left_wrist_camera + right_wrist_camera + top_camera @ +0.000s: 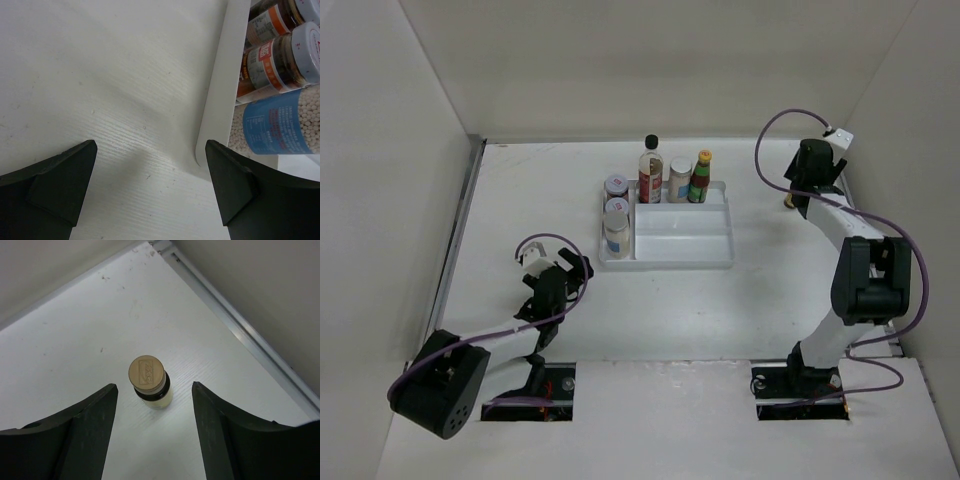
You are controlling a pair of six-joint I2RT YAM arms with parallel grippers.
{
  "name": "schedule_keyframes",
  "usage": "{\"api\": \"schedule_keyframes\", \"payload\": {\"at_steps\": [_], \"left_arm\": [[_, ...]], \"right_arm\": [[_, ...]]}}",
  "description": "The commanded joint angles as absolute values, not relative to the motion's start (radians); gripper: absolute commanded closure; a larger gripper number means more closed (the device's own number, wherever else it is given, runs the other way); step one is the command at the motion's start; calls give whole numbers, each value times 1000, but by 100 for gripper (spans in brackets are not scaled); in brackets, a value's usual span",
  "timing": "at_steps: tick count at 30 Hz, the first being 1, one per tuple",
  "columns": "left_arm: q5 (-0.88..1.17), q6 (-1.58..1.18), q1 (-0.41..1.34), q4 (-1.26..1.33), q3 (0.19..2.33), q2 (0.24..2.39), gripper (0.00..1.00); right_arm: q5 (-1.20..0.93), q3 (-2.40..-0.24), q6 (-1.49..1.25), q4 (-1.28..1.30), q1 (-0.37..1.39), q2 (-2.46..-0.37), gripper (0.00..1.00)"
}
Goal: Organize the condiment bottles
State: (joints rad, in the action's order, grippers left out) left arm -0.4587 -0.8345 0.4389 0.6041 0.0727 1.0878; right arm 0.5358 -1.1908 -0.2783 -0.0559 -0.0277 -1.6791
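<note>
Several condiment bottles stand in the white divided tray [680,262]: a tall black-capped red-labelled bottle [650,170], a white-lidded shaker [679,180], a yellow-capped sauce bottle [700,176], a silver-lidded jar [615,187] and a pale jar [617,230]. A small pale bottle with a tan cap [148,376] stands alone on the table near the far right wall; it is mostly hidden under the arm in the top view [787,203]. My right gripper [154,387] is open above it, one finger on each side, not touching. My left gripper [150,150] is open and empty beside the tray's near left corner [212,135].
White walls enclose the table on three sides; a metal rail [240,325] runs along the right wall close to the lone bottle. The tray's large right compartment [685,232] holds nothing. In the left wrist view a blue-labelled jar [280,122] and a brown jar [280,60] show inside the tray.
</note>
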Motion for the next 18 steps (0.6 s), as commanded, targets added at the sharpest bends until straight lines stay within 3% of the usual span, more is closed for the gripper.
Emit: {"api": "schedule_keyframes", "payload": {"at_steps": [1,11,18], "left_arm": [[-446,-836,433,664,110,1104,9],[-439,-836,433,680,114,1127,9],[-433,-836,432,689,114,1137,9]], "right_arm": [[499,-1244,-262,-78,-42,-1701,35],[482,-1278,-233,-115,-58,-1755,38],[482,-1298,-224,-120,-64,-1784,57]]}}
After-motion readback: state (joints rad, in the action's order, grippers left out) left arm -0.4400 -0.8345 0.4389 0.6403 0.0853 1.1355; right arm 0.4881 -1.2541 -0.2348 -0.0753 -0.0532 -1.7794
